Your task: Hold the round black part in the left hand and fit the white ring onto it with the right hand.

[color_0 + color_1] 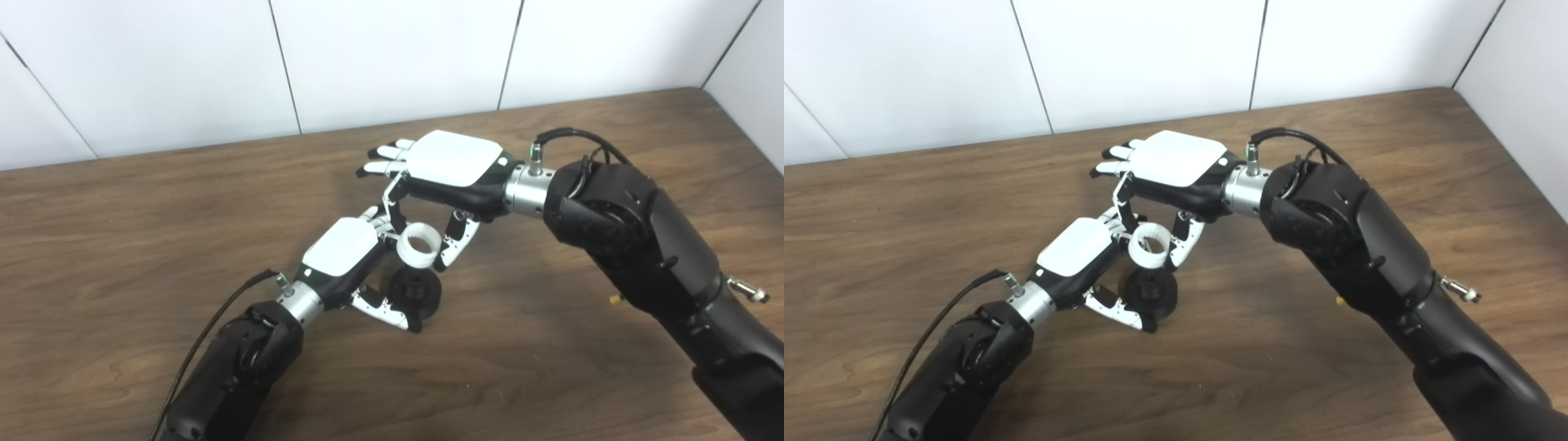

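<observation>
The round black part (416,291) is held in the left hand (343,248) near the middle of the brown wooden worktop (153,202). The part is gripped from the side: the thumb (387,312) is curled beneath and in front of its lower rim, and the fingers are closed against its far side, mostly hidden behind the white ring. The part is tilted, its raised central hub facing up and toward the camera. Whether its lower edge touches the worktop cannot be determined from either view.

The white ring (419,245) is held in the right hand (450,162) — pinched between one bent finger (392,195) on its left and the thumb (452,244) on its right. The remaining fingers of the right hand are extended straight, away from the ring, and hold nothing. The palm is turned down, with the white back cover facing up.

The ring is positioned directly above the black part, slightly tilted, its open bore facing the camera. Its lower edge is seen just over the upper rim of the part; contact between the two cannot be confirmed, and the ring is not seated on the hub. The ring also lies just beside the fingertips of the left hand.

A white panelled wall (392,55) is seen behind the worktop.
</observation>
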Controlling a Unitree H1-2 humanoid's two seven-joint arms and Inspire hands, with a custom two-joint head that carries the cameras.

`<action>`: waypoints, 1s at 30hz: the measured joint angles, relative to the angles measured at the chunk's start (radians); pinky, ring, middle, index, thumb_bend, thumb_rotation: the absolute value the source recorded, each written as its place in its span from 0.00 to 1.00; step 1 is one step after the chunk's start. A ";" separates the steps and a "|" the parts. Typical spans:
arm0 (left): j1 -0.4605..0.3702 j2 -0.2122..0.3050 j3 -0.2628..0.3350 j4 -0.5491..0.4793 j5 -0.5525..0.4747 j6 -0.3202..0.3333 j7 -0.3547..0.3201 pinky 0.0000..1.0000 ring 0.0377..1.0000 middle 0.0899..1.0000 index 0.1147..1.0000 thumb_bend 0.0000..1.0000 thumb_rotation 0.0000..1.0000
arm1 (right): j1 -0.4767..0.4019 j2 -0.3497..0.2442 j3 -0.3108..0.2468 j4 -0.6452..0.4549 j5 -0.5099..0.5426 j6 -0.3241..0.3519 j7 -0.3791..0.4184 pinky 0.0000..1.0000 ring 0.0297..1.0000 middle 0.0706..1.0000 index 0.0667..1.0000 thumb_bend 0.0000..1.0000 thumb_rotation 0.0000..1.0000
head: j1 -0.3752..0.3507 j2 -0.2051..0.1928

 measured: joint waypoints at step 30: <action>0.014 0.000 0.001 -0.031 -0.003 0.015 -0.016 1.00 0.90 0.84 0.41 0.51 0.05 | 0.030 -0.008 0.000 0.009 -0.042 -0.058 0.049 1.00 1.00 0.94 0.45 0.51 0.13 | 0.002 0.023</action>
